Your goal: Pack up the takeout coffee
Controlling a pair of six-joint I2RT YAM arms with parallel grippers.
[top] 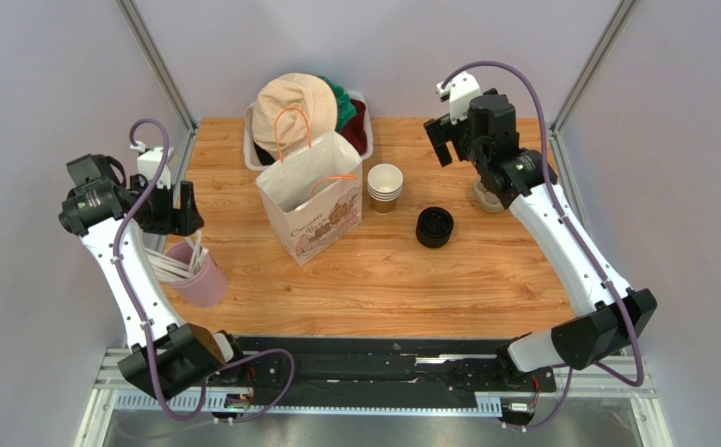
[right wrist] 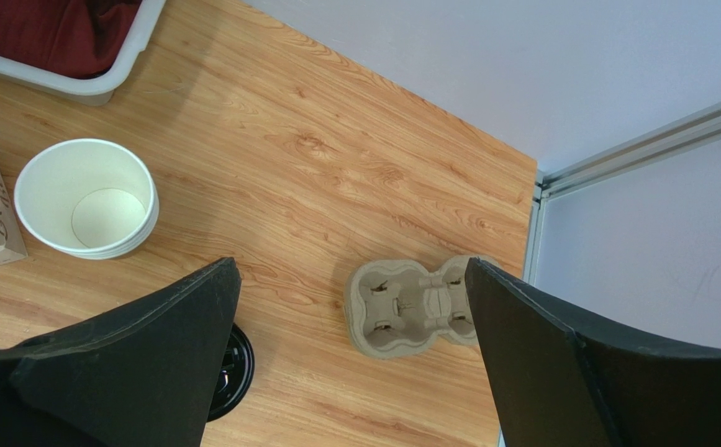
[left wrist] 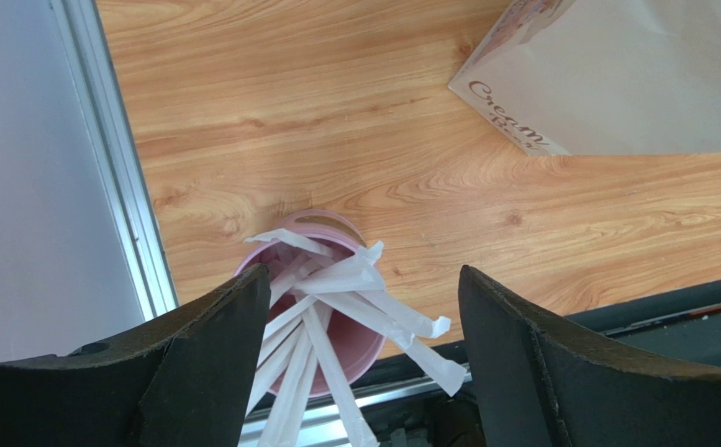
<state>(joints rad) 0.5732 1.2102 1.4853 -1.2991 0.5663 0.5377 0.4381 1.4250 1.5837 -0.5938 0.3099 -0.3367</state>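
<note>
The left hand (left wrist: 364, 279) is spread wide with nothing between its fingers. It hovers over the pink cup (left wrist: 341, 349) of white straws (left wrist: 336, 279) without touching them. The right hand (right wrist: 353, 265) is fully spread too, holds nothing, and hangs above the counter (top: 383, 289) at the far right.

The paper cup (top: 384, 186) stands upright and open-topped on a short nested stack, just right of the paper bag (top: 313, 200). It is left of the right hand and a little nearer the arm bases. The bag stands between the cup and the left hand, which is well apart from it. The black lids (top: 435, 226) sit near the cup, to its right and closer to the bases.

The right wrist view looks straight into the cup's white inside (right wrist: 86, 198), which lies outside the gap, beyond the left finger. That finger hides most of the lids. The same view shows the moulded cup carrier (right wrist: 411, 307) between the fingers, against the right one. From above, the right arm covers most of the carrier. Only the top view shows the hat in the basket (top: 248, 149) behind the bag.
</note>
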